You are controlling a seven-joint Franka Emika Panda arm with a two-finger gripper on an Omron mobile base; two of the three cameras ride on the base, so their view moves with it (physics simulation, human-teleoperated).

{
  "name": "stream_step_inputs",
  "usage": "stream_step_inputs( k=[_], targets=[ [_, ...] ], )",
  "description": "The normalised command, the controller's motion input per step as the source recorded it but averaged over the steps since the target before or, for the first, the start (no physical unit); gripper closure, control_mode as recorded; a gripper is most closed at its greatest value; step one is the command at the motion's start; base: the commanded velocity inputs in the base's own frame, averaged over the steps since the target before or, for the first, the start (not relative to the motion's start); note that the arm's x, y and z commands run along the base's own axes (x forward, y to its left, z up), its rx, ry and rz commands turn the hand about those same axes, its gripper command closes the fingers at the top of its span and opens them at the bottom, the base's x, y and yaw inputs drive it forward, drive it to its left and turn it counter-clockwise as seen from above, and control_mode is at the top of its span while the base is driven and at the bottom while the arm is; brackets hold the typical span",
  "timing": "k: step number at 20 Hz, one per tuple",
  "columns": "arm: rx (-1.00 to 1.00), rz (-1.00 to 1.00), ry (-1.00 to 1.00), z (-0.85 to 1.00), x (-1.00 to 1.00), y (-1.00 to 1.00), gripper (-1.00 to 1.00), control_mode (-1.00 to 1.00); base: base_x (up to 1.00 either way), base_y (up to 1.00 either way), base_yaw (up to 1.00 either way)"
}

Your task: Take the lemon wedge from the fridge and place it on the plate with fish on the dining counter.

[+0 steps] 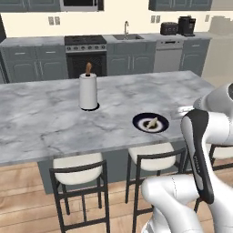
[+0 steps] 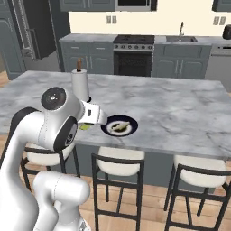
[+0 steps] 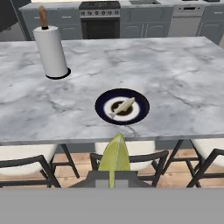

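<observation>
My gripper [image 3: 113, 178] is shut on the lemon wedge [image 3: 114, 157], a yellow-green sliver that sticks up between the fingers. It hangs over the stools, just short of the near edge of the dining counter [image 3: 183, 87]. Beyond that edge sits the dark-rimmed plate [image 3: 101, 105] with a pale fish [image 3: 122, 106] on it. From the right base view the wedge [image 2: 85, 127] peeks out under the white hand, left of the plate [image 2: 107, 128]. The plate [image 1: 138, 120] lies near the counter's front in the left base view. The fridge [image 2: 40, 27] stands far back left.
A paper towel roll [image 1: 88, 91] stands upright on the counter, left of and behind the plate. Black-framed stools [image 1: 77, 170] line the near side below the overhang. A stove [image 1: 85, 45] and sink run along the back wall counter.
</observation>
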Motion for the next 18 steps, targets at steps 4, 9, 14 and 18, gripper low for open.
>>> stream_step_inputs(
  k=[4,9,14,18],
  targets=[
    [0.0,0.0,0.0,0.0,0.0,0.0,1.0,1.0,0.2,-0.01,0.0],
    [0.0,0.0,0.0,0.0,0.0,0.0,1.0,1.0,0.1,-0.08,0.02],
    [0.01,-0.01,0.0,0.0,0.22,-0.22,1.0,-1.0,0.09,-0.02,0.0],
    [0.06,-0.1,0.08,-0.05,0.64,-0.32,1.0,-1.0,0.0,0.0,0.0]
  ],
)
